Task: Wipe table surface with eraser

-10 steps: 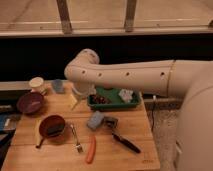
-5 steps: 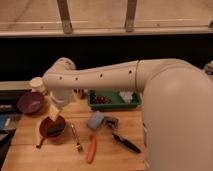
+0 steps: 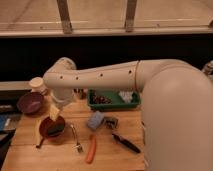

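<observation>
The robot's white arm [image 3: 105,77] reaches left across the wooden bench [image 3: 55,159]. Its gripper [image 3: 54,112] hangs with fingers apart, holding nothing, just above the red-brown pan [image 3: 46,128] near the bench's left end. The small black eraser [image 3: 56,130] appears to lie in the pan's bowl, under the gripper, though the view there is dim. A purple bowl [image 3: 30,103] sits to the pan's left and a green tray [image 3: 114,105] at the back, while a blue-grey pad [image 3: 95,120], fork [image 3: 76,141] and black-handled tool [image 3: 126,143] lie to the right.
</observation>
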### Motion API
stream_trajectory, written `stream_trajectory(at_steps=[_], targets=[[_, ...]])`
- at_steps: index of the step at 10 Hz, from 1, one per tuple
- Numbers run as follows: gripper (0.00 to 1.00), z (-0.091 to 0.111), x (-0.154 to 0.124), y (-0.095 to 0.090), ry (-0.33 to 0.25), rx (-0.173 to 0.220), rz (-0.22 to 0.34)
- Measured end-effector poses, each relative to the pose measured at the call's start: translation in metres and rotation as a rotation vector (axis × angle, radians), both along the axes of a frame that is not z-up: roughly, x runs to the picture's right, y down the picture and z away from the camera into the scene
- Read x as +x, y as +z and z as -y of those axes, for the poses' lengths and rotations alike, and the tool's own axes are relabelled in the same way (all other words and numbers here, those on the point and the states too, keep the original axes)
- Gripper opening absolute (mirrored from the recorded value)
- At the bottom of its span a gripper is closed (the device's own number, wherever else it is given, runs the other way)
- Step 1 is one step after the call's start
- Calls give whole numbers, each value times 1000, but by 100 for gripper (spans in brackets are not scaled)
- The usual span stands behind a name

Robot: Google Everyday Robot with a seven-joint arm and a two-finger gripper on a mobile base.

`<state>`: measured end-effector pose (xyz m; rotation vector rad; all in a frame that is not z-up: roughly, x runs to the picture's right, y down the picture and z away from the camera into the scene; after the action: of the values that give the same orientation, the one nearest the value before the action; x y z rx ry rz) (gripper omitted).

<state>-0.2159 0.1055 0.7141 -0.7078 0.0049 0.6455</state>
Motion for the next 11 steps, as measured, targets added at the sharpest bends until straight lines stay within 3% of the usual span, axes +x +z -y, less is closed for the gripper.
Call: stream_trajectory(at_steps=[2, 8, 11], targets=[[76, -17, -27, 13, -22, -54, 39], [76, -23, -29, 16, -20, -76, 44], [76, -55, -37, 27, -8, -136, 66]])
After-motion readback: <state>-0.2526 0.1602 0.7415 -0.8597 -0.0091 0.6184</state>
